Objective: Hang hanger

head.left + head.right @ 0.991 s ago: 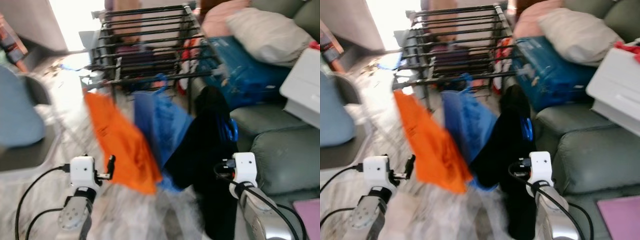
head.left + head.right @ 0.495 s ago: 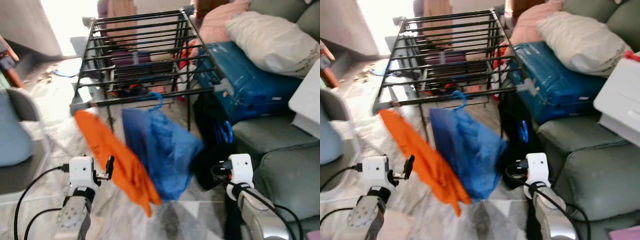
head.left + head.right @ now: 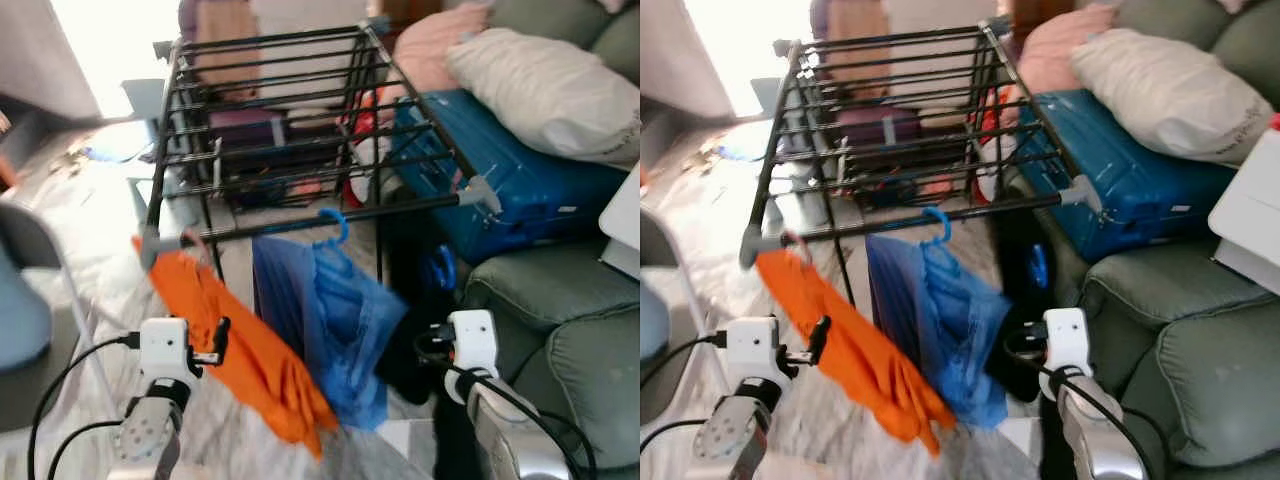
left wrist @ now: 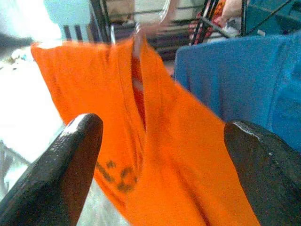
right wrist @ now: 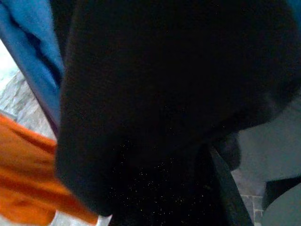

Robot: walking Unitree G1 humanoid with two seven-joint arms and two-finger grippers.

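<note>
A black drying rack (image 3: 300,120) stands ahead of me. From its front bar (image 3: 400,207) hangs an orange shirt (image 3: 235,350) on a pale hanger (image 4: 141,42), and beside it a blue garment (image 3: 335,320) whose blue hanger hook (image 3: 333,225) sits over the bar. A black garment (image 3: 410,300) hangs to the right of the blue one. My left gripper (image 4: 162,136) is open, low and just short of the orange shirt, holding nothing. My right wrist (image 3: 470,345) is low beside the black garment (image 5: 164,94), which covers its wrist view.
A blue suitcase (image 3: 520,170) leans on the green sofa (image 3: 560,320) at the right, with pillows (image 3: 540,80) on top. A grey chair (image 3: 25,300) is at the left. Clothes lie under the rack. Marble floor (image 3: 90,200) spreads to the left.
The view has shifted, and the rack now looks nearer. The orange and blue garments still hang at a slant. Both wrists stay low.
</note>
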